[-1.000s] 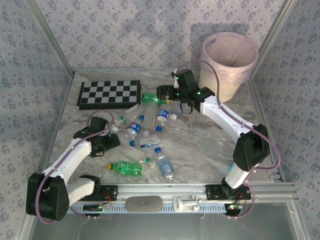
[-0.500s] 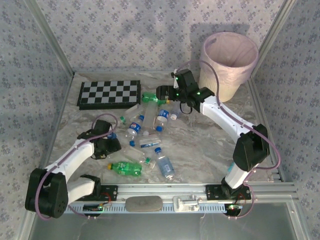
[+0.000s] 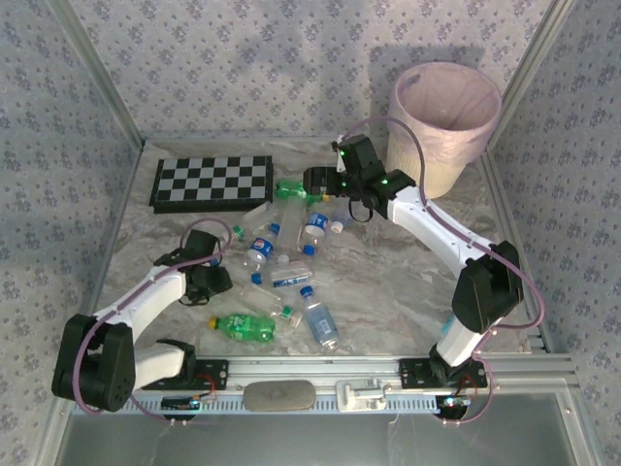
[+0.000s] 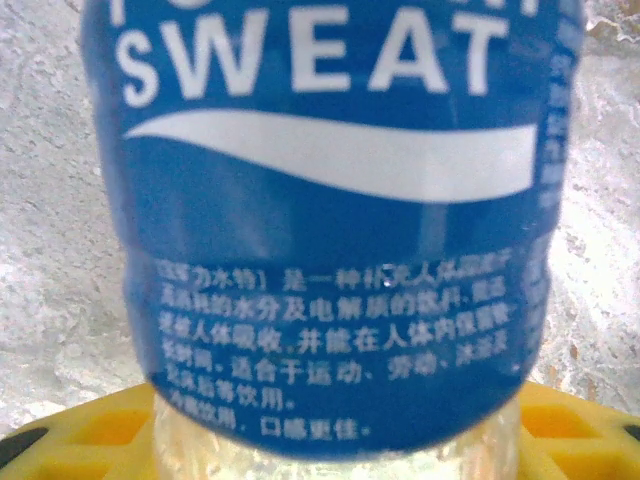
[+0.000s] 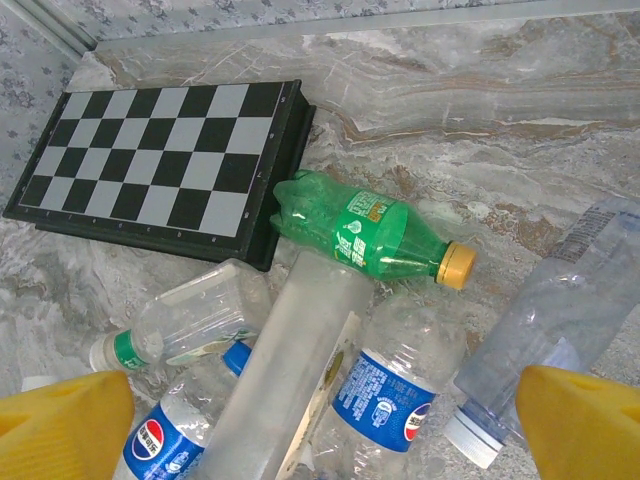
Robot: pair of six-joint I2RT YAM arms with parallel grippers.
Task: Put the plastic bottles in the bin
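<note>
Left claw (image 3: 213, 280), lower left of the top view, is closed around a blue-labelled bottle (image 4: 330, 250) low over the worktop (image 3: 388, 282). Right claw (image 3: 315, 183) stands wide open at upper centre, above a green bottle (image 5: 365, 235) beside the chessboard (image 3: 212, 181). Loose bottles (image 3: 323, 325) lie scattered mid-frame. Bin (image 3: 432, 160) stands upper right.

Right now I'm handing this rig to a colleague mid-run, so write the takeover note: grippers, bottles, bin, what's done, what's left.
Left gripper: shut on a blue-label bottle, low on the left side.
Right gripper: open, above a green bottle by the chessboard.
Other bottles: scattered in the middle.
Bin: far right corner; no bottle seen inside.
Done: nothing binned. Left: all of them.
</note>
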